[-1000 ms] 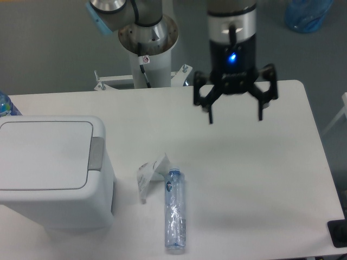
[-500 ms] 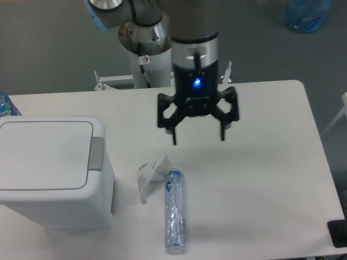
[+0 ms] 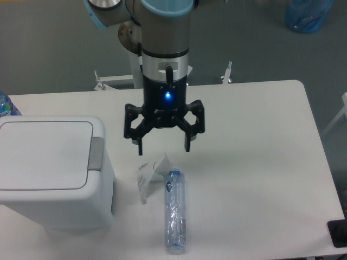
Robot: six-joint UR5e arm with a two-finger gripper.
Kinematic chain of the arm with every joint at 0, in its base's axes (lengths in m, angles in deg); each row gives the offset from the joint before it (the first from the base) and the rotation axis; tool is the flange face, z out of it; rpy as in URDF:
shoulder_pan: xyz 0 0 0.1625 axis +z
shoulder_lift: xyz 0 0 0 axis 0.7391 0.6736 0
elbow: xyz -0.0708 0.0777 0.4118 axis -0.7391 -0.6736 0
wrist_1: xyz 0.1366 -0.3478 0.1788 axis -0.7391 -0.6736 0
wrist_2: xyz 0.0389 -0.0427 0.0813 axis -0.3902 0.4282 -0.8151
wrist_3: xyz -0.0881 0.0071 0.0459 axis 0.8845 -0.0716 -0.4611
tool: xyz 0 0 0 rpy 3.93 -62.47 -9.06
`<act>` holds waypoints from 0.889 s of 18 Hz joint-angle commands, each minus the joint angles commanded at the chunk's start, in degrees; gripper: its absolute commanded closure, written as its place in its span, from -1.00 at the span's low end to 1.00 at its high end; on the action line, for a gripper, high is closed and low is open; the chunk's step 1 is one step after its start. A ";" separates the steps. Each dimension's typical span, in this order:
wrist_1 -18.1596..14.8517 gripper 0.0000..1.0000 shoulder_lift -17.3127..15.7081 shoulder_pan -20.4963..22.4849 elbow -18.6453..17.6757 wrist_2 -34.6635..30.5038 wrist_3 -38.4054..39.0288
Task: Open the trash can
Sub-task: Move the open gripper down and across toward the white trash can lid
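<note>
Claw [image 3: 164, 148] hung above worktop [image 3: 260, 162], fingers spread apart, gripping nothing. Bin [image 3: 51, 170] stood at left, lid closed, grey tab [image 3: 97, 154] facing right. Bottle [image 3: 175, 210] and crumpled paper [image 3: 149, 174] lay near claw.

white table [image 3: 260, 162], trash can [image 3: 51, 170], bottle [image 3: 175, 216] (lying flat)

Count of things on and around the table

One trash can [image 3: 51, 173] at the near left; one clear bottle [image 3: 175, 218] lying near centre; one crumpled white wrapper [image 3: 149, 174] beside it; one gripper [image 3: 164, 146] above them. At the far left edge, what may be a second bottle [image 3: 6, 105]; far right, one blue bag [image 3: 306, 15].
</note>
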 joint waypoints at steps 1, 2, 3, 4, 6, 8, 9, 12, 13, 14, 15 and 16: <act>0.00 -1.00 0.00 -0.53 -0.26 0.00 0.00; 0.00 -1.00 0.00 -0.88 -0.35 0.00 0.09; 0.00 -1.00 -0.09 -1.06 -0.62 0.00 0.09; 0.00 -1.00 -0.09 -1.15 -0.71 0.00 0.09; 0.00 -1.00 -0.09 -1.32 -0.71 0.00 0.00; 0.00 -1.00 -0.09 -1.58 -0.62 0.00 -0.09; 0.00 -1.00 -0.09 -1.67 -0.71 0.09 0.00; 0.00 -1.00 -0.09 -2.20 -0.71 0.09 0.00; 0.00 -1.00 -0.09 -2.37 -0.71 0.09 0.00; 0.00 -1.00 -0.09 -2.46 -0.71 0.09 0.00; 0.00 -1.00 -0.09 -2.55 -0.79 0.09 0.00; 0.00 -1.00 -0.09 -2.64 -0.79 0.09 0.00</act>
